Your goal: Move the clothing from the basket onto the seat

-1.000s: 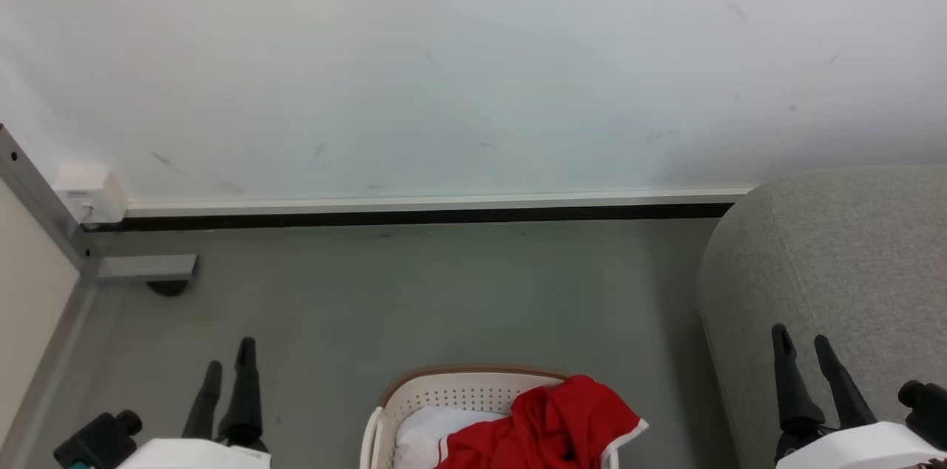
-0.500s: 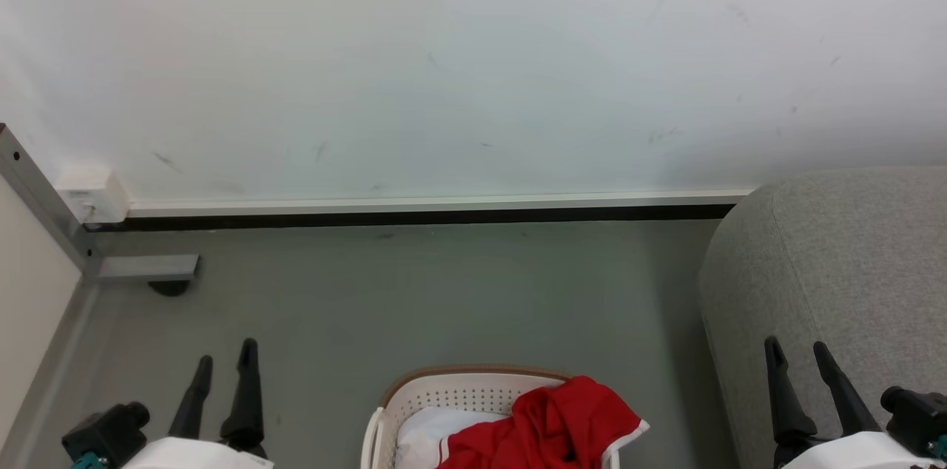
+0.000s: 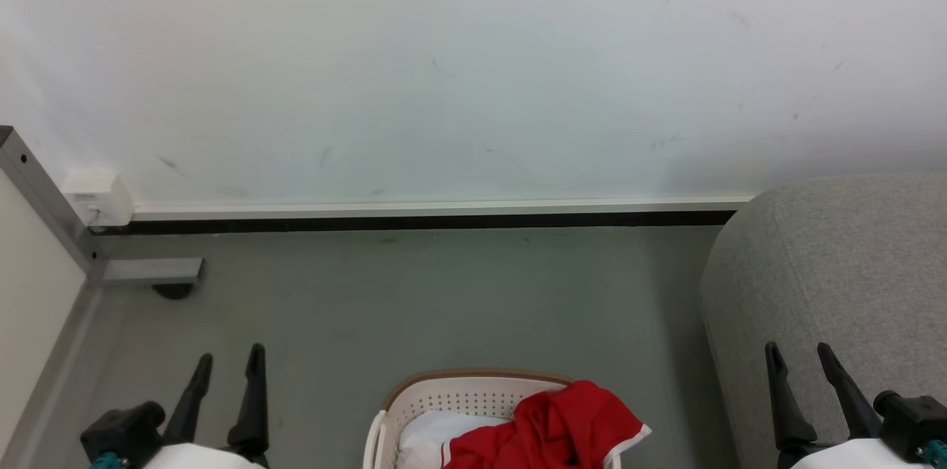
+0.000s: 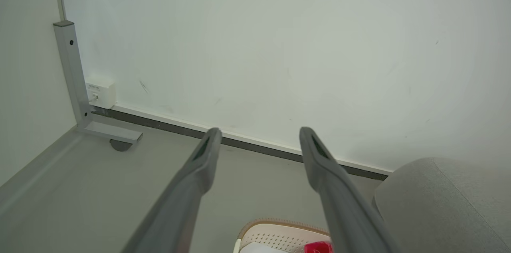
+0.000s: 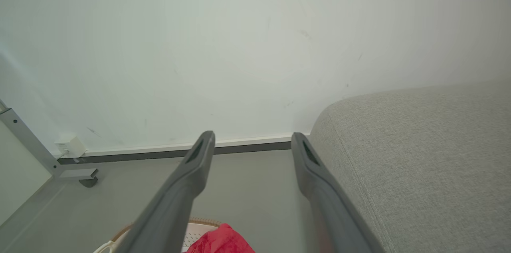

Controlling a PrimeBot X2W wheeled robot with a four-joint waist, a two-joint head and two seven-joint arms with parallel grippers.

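Far left: metal frame post (image 3: 44,210) with a small white box (image 3: 96,197) at the foot of the wall (image 3: 473,69), not part of the job. Left gripper (image 3: 229,355) at lower left, fingers apart, nothing between them, hanging over bare floor (image 3: 444,291) and pointing toward the wall. It looks like a ready pose, not yet reaching. Centre bottom: basket (image 3: 444,399) on the floor, between the two arms and just beside the seat, so either arm could probably dip in. The clothing (image 3: 562,417) sits in the basket's right half, bunched up, with a white-trimmed edge spilling over the right rim toward the seat. That overhang is likely the easiest bit to pinch. A pale pad (image 3: 429,436) lies in the basket's left half, partly under the red fabric; leave it there. Right: seat (image 3: 851,269), large, grey and rounded. The top that shows has nothing on it, so no transfer has been done yet. Right gripper (image 3: 796,349) at lower right, fingers apart and empty, held in front of the seat's side, nearer to the red heap than the left one. Next step, by judgement: right arm goes down to the overhanging fabric. Risk: the pad gets caught with it.
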